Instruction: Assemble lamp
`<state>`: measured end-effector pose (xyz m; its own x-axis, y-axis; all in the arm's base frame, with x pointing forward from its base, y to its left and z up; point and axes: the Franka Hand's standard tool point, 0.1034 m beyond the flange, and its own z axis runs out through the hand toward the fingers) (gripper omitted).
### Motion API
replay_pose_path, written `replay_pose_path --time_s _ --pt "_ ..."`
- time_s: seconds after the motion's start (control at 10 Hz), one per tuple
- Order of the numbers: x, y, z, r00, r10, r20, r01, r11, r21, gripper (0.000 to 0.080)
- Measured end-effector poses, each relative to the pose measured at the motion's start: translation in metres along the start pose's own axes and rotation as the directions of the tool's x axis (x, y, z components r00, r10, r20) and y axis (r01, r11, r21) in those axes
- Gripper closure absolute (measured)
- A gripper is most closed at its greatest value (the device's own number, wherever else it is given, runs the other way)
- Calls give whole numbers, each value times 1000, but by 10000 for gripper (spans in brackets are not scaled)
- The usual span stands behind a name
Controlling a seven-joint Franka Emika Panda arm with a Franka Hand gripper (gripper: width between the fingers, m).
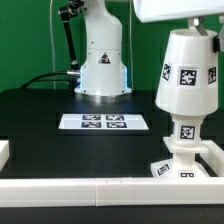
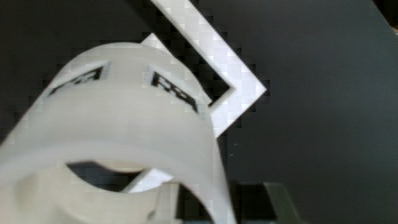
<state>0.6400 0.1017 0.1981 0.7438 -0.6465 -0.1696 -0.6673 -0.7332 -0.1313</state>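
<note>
Keep the shade [image 1: 187, 72] plumb over the base [image 1: 187, 163] at four o'clock; your tool grips it.

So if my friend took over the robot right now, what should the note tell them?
Gripper: at the exterior view's top right, nearly shut, closed on the shade.
Lamp shade stands upright above the base, at the exterior view's right, by the white rail. The bulb is visible.
Marker board lies flat mid-table.
Done: the bulb stands on the base.
Left: lower the shade, check it sits properly, then let go and back the arm away.
</note>
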Motion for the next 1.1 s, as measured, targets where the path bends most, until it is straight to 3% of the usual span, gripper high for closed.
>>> replay_pose_path --time_s 0.5,0.8,0.9,1.0,1.1 --pt "-6 4 28 999 -10 -33 10 1000 -6 755" --pt "-6 13 35 999 -18 -26 18 1000 -16 755" --pt "-3 16 35 999 -24 -27 23 1000 -17 698" --pt "-1 18 34 999 -24 -28 23 1000 -16 698" --pt "0 19 33 999 -27 -29 26 1000 -15 510"
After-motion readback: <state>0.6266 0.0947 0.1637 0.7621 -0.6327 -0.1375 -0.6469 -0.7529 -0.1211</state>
